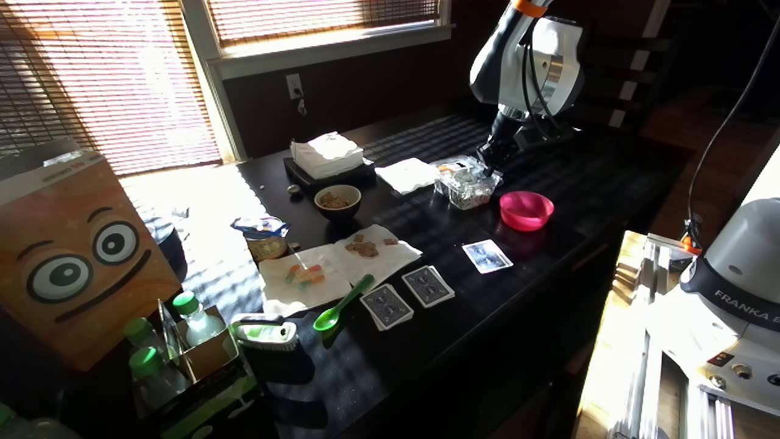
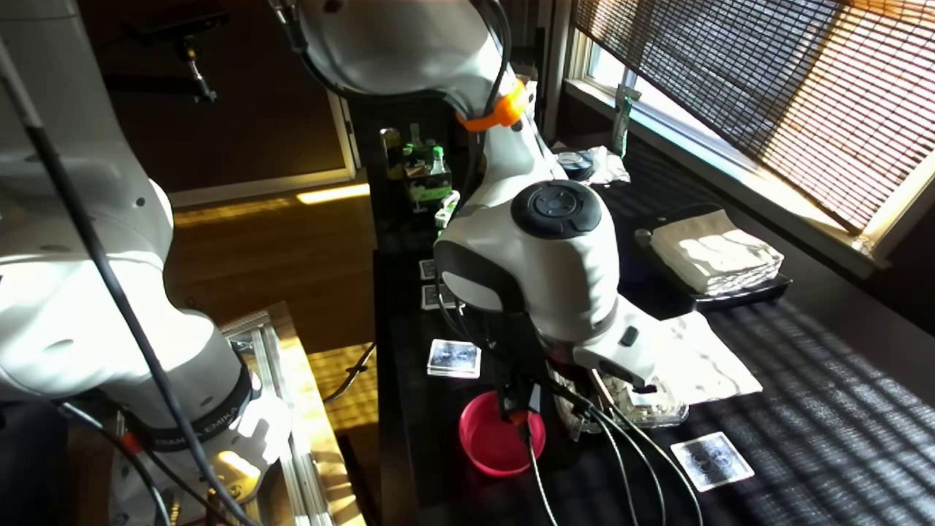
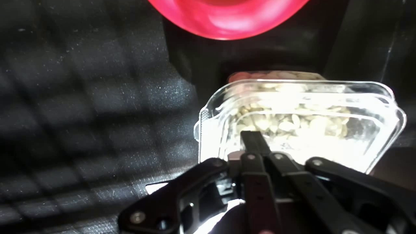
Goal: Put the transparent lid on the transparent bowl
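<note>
While the dark table [image 2: 840, 394] is stretching out beneath my arm [image 1: 563, 46], I am watching mostly through the wrist view and thinking in small moves. Near the pink bowl [image 1: 527, 214], not touching it, the transparent bowl [image 1: 468, 196] is standing with pale pieces [image 3: 286, 126] showing through. The transparent lid [image 3: 304, 113] is covering most of it, but a reddish band [image 3: 278, 75] is peeking past the edge facing the pink bowl, so I am guessing the rims are not lining up. My gripper [image 3: 255, 141] is hanging over the lid with its fingers [image 3: 249, 143] together and nothing showing between them; whether they are touching the plastic I cannot tell. For a good fit, I am planning to nudge the lid square, then press straight down by each corner, lightly, since I am expecting thin plastic to flex and pop up opposite.
</note>
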`<act>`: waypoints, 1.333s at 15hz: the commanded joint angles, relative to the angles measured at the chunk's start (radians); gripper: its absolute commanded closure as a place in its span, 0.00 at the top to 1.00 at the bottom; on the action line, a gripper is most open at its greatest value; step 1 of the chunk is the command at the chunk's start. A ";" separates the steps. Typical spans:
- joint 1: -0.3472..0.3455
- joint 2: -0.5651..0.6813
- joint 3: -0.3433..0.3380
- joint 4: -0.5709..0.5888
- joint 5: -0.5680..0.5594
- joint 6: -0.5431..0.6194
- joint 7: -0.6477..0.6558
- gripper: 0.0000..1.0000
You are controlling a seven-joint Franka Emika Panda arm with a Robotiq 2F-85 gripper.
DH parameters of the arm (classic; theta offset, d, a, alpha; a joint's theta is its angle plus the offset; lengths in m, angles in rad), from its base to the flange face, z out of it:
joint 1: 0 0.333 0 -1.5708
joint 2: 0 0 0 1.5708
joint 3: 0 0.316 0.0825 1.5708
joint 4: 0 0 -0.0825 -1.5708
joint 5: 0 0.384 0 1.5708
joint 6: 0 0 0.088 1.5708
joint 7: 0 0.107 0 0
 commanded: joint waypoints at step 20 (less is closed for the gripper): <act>0.148 -0.148 -0.197 -0.088 -0.459 -0.048 0.485 0.96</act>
